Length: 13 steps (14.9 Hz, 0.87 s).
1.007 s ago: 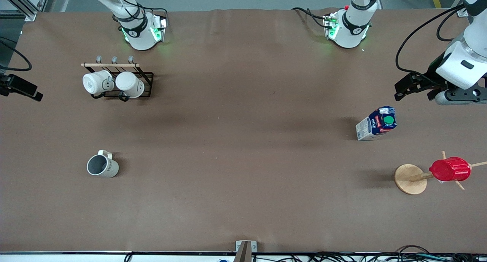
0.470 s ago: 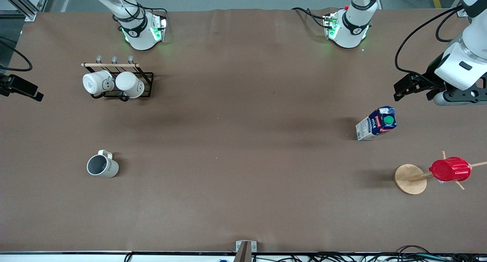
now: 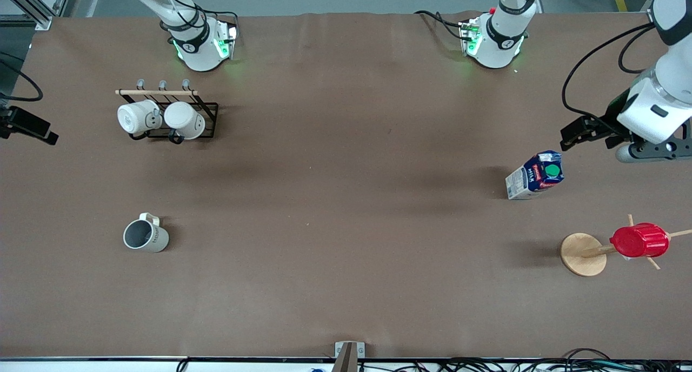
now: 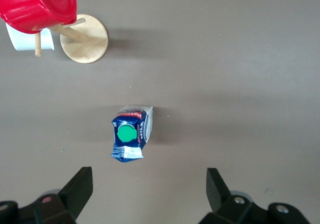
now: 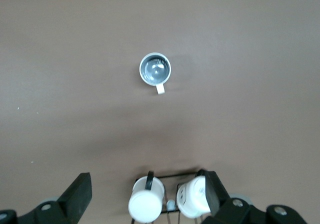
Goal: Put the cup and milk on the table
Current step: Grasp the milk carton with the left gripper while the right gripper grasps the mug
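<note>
1. What changed: over the last second the left gripper [image 3: 586, 131] has drifted a touch lower and in toward the milk [image 3: 535, 175]. It's up in the air over bare table [image 3: 346, 285] just off the carton, toward the left arm's end. Nothing else budged, bar the right gripper just starting to move. My read is it's lining up on the carton.

2. Left gripper state: fingers [image 4: 77, 190] spread wide, holding nothing, with the milk [image 4: 129, 138] in view between them but well below.

3. Milk stands upright on the table, green cap up, touching nothing. The cup [image 3: 145, 236] is way off toward the right arm's end, upright on the table too, also untouched.

4. So going by how things lie, both items already sit on the table. Doesn't look done to me, though: the grippers are just setting out toward them.

5. Right gripper [image 5: 145, 196]: jaws wide apart, empty, hanging over the rack [image 3: 178, 120], starting to move.

6. Containers:
   - Cup [image 5: 155, 68]: grey inside, looks empty.
   - Rack, farther from the camera than the cup: two white mugs [image 3: 159, 118] hanging sideways; can't see their insides.
   - Red cup [image 3: 639, 240]: tipped over a peg of the stand [image 3: 583, 254], nearer the camera than the milk, nothing in it that I can see.
</note>
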{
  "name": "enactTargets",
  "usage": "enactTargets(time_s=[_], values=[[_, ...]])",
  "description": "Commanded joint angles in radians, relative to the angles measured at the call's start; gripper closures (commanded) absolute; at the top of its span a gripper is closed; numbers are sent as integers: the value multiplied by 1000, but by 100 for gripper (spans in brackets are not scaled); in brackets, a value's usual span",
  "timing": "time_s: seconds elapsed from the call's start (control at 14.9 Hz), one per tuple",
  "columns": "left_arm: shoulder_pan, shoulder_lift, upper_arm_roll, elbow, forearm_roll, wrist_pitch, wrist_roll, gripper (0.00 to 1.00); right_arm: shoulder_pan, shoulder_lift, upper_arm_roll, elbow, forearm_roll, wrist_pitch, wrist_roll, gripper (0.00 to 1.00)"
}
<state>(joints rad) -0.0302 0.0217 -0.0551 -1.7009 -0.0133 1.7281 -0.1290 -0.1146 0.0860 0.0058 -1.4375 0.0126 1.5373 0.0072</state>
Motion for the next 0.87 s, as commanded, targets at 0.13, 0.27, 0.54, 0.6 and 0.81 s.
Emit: enactTargets(time_s=[0.13,0.27,0.54,0.6,0.81], values=[[30,27,0,-86,21,120,19,0,-14,173,-29,-21,1,196,-142,0],[39,18,0,-156,22,184,19,1,-13,259,-29,-23,-2,272,-174,0],[75,17,-2,-271,39,304,22,2,-11,408,-29,-49,-6,455,-269,0],[78,11,-2,-302,41,330,22,2,-11,419,-29,-88,-6,519,-288,0],[87,0,-2,-383,42,399,28,4,-11,425,-29,-233,-11,728,-322,0]])
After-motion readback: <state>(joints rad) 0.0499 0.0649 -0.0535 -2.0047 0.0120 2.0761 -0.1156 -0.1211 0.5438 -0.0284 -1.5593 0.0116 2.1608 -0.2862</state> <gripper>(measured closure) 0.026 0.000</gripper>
